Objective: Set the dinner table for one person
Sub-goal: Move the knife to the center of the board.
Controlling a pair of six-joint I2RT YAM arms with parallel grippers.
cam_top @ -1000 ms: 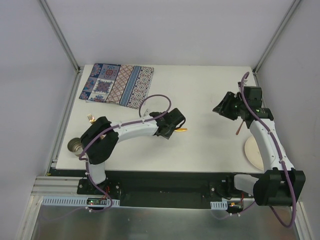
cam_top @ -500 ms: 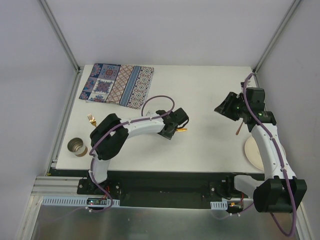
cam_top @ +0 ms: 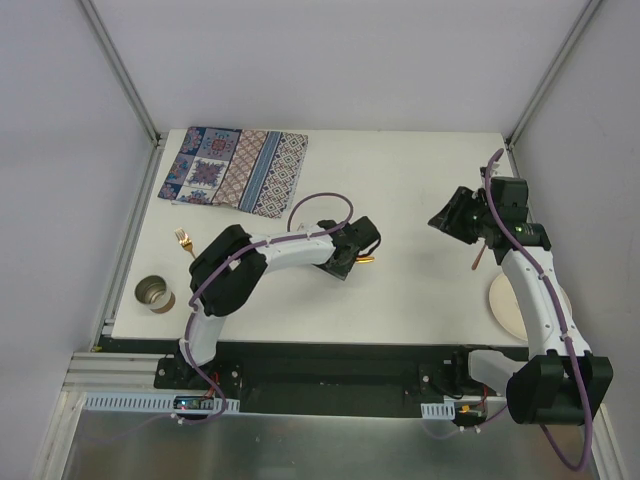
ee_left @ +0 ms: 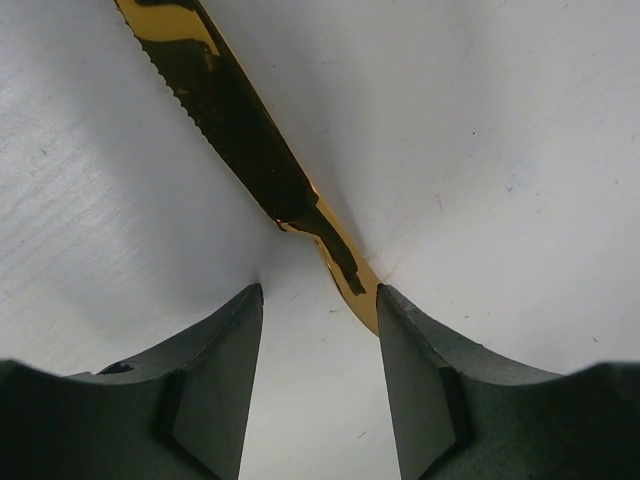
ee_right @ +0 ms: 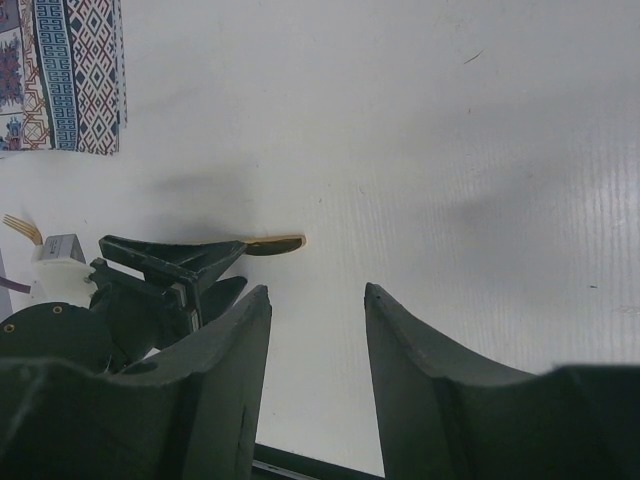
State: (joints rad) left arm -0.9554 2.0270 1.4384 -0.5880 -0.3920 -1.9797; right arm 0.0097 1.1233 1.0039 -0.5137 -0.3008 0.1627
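A: Left gripper (ee_left: pixel 320 292) first. Jaws spread, bare tabletop between them, nothing pinched. Gold knife (ee_left: pixel 235 130) lies flat on the dinner table (cam_top: pixel 420 180), mid-table, its near end right up against the inner face of one finger (ee_left: pixel 420 370).

B: Right gripper (ee_right: pixel 317 292)?

A: Spread too, empty. Hangs over the table's right side, well apart from the knife, facing the left one.

B: Risks?

A: My read: the knife sits off-centre in the jaws, so closing could shove or spin it instead of catching it. It's a thin flat blade on a slick top, so the fingers may just slide over it. Pushing down harder to get under it would scrape the fingertips on the table.

B: Arms?

A: If both head for the centre they could bump. The left elbow is near the fork (cam_top: pixel 183 239), and a backswing might sweep it.

B: Room?

A: Wide bare stretch through the middle and the far right. Placemat (cam_top: pixel 235 168) in the far-left corner, askew. Tin (cam_top: pixel 155 293) near the left frame rail (cam_top: pixel 128 250), by the near-left corner. Plate (cam_top: pixel 503 300) at the right edge, partly hidden by the right arm, so that side is tight.
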